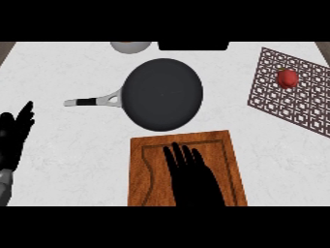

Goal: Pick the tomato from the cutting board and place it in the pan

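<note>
The tomato [287, 78] is sitting on a patterned brown mat [296, 94], far up and to the right of the right hand [192, 177], not on the cutting board [228, 164] as the task words it. Nothing is touching it. The pan [163, 94] is lying just beyond the right hand's fingertips, bare inside, its handle [90, 101] pointing left toward the left hand [10, 140].

Judging from this, the task is hardly begun: the tomato is not yet picked, the pan is holding nothing, and the whole reach, grasp, carry and release is waiting to be done.

The right hand is lying flat over the board, fingers straight and spread a little, pointing up toward the pan, holding nothing. To get to the tomato it is going to need a swing well to its right and forward, past the board's edge.

The left hand is resting at the left edge, fingers straight and up, also holding nothing, well apart from the pan's handle.

A grey bowl [130, 46] is showing beyond the pan, partly cut off.
</note>
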Motion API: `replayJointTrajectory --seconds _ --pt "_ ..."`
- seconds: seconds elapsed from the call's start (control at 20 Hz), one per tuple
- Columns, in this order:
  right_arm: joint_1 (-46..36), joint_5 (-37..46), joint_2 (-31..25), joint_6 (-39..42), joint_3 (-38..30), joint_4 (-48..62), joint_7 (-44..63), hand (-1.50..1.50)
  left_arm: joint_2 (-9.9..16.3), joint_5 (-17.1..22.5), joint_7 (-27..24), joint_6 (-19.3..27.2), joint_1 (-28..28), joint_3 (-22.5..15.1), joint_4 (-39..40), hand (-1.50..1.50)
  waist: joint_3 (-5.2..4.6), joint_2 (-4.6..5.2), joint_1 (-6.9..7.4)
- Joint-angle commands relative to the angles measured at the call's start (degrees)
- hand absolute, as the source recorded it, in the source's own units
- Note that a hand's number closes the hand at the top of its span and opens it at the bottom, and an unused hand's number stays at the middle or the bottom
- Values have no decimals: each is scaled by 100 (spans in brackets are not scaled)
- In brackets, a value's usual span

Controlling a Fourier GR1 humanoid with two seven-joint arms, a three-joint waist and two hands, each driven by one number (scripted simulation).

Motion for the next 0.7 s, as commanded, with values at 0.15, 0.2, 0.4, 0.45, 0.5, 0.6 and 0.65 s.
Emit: replayJointTrajectory --seconds 0.15,0.2,0.4,0.45,0.5,0.6,0.65 --pt "-99 295 384 575 -240 169 385 -150 -272 -260 -168 -53 -25 154 272 0 -2 8 -10" --pt "133 518 300 19 -146 613 -24 -150 -271 -254 -43 -38 -92 206 117 0 0 8 -4" --pt "114 439 430 -26 -130 691 46 -150 -192 -357 290 -239 -75 341 -169 0 1 5 13" --pt "-141 331 432 -103 -67 924 104 -150 -127 -263 243 -414 -15 441 -134 0 1 7 27" --pt "27 377 434 182 72 337 449 -150 -310 -412 41 -332 -223 436 265 0 -1 6 -4" --pt "115 386 433 30 9 764 270 -150 -407 -462 175 -227 42 339 -239 0 1 3 21" --pt "61 441 434 130 -427 1028 -191 -150 -229 -411 77 -457 -287 546 280 0 0 11 -4"
